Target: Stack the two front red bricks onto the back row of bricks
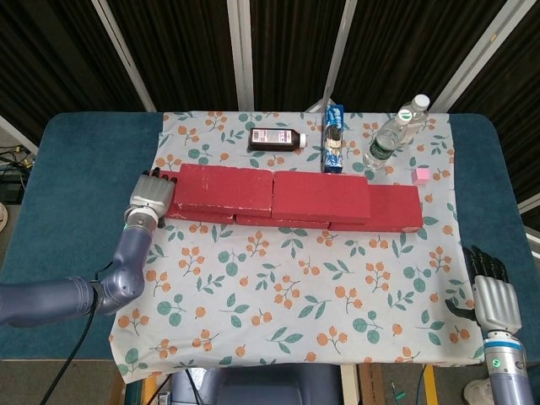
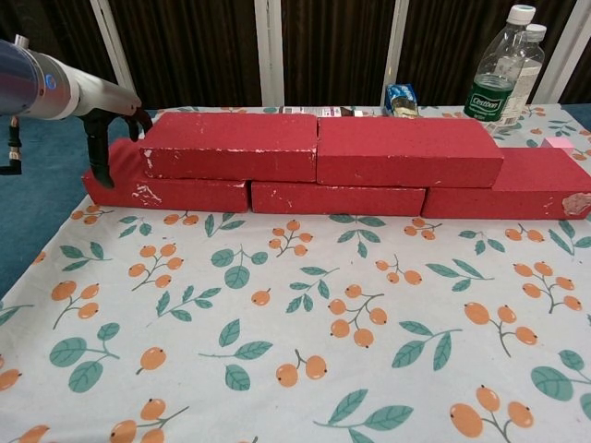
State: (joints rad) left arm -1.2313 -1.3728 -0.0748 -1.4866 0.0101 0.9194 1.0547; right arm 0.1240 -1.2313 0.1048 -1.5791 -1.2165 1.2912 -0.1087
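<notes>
water bottle (image 2: 495,72) | green label | text too small to read

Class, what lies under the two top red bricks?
Under the top bricks sits a row of three bricks. Their front faces show; their tops are mostly covered.
</notes>
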